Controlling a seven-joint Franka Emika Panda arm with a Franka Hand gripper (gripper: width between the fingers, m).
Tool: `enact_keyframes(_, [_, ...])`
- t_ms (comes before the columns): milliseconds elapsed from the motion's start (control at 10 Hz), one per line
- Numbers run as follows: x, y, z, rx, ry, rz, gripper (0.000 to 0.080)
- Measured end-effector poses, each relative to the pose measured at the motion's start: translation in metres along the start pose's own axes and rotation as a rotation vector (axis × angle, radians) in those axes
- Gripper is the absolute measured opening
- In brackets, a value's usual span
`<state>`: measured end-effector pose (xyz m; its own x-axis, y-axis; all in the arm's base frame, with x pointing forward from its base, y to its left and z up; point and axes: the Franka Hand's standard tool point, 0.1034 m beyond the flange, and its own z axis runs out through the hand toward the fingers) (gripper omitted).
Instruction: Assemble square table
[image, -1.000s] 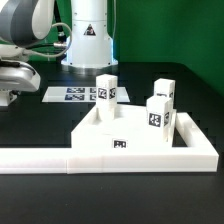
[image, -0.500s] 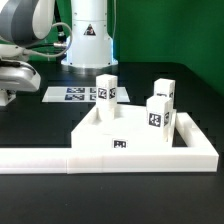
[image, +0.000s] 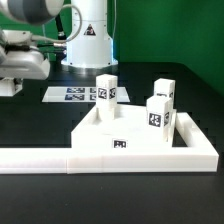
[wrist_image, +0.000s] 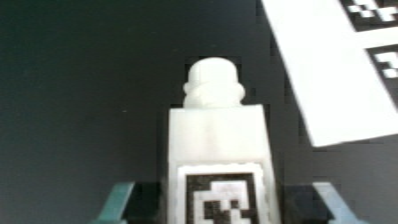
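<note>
My gripper clamps a tagged white leg, its screw tip pointing away from the fingers. The tabletop, three legs upright, sits well toward the exterior view's right, against the L-shaped wall.

Marker board flat on black table; long white L-shaped wall near front.
</note>
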<state>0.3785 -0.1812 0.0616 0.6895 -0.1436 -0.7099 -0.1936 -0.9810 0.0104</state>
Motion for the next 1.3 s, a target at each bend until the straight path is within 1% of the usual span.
enact_keyframes(100, [-0.002, -0.011, -0.012, -0.002, 0.016, 0.015, 0.0288])
enact_keyframes(200, [-0.003, -0.018, -0.019, -0.006, 0.035, 0.006, 0.0288])
enact_keyframes(300, [-0.003, -0.014, -0.015, -0.004, 0.027, 0.012, 0.0288])
enact_keyframes(400, [0.002, -0.013, -0.016, -0.010, 0.065, 0.013, 0.0288])
enact_keyframes(500, [0.007, -0.014, -0.018, -0.019, 0.141, 0.005, 0.0288])
enact_keyframes(600, [0.008, -0.012, -0.015, -0.017, 0.193, 0.002, 0.0288])
enact_keyframes(700, [0.013, -0.012, -0.008, -0.004, 0.262, 0.014, 0.0288])
enact_keyframes(800, [0.013, -0.022, -0.013, 0.001, 0.304, 0.016, 0.0288])
enact_keyframes(900, [0.017, -0.034, -0.025, 0.001, 0.375, 0.016, 0.0288])
enact_keyframes(1000, [0.021, -0.044, -0.038, -0.007, 0.431, 0.015, 0.0288])
enact_keyframes(1100, [0.025, -0.054, -0.051, -0.009, 0.505, 0.007, 0.0288])
enact_keyframes(1300, [0.026, -0.068, -0.077, -0.015, 0.600, -0.013, 0.0288])
